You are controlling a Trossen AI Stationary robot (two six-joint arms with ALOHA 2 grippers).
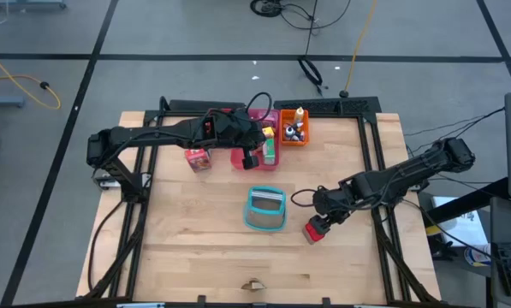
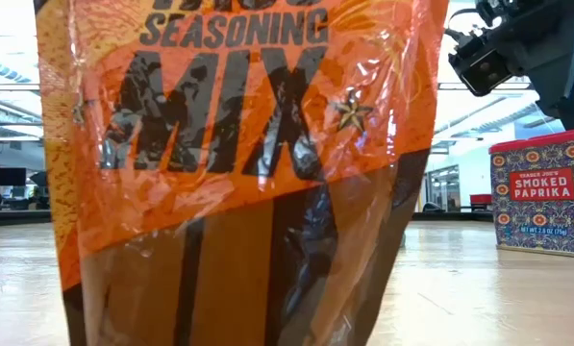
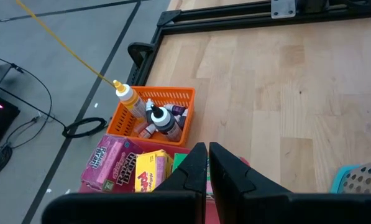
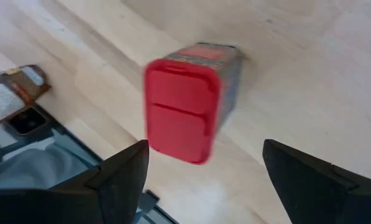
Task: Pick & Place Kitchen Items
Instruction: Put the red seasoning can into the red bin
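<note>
Right gripper (image 4: pixel 204 168) fingers spread wide, hovering over the red-lidded paprika tin (image 4: pixel 188 102), which stands on the table (image 1: pixel 195 248) between them but untouched. We read this as the approach step: next we'd lower and close on the tin. Left gripper (image 3: pixel 208 168) fingers pinched together, empty, hanging above the pink tray (image 1: pixel 240 159) of cartons beside the orange tray (image 3: pixel 173 96).
</note>
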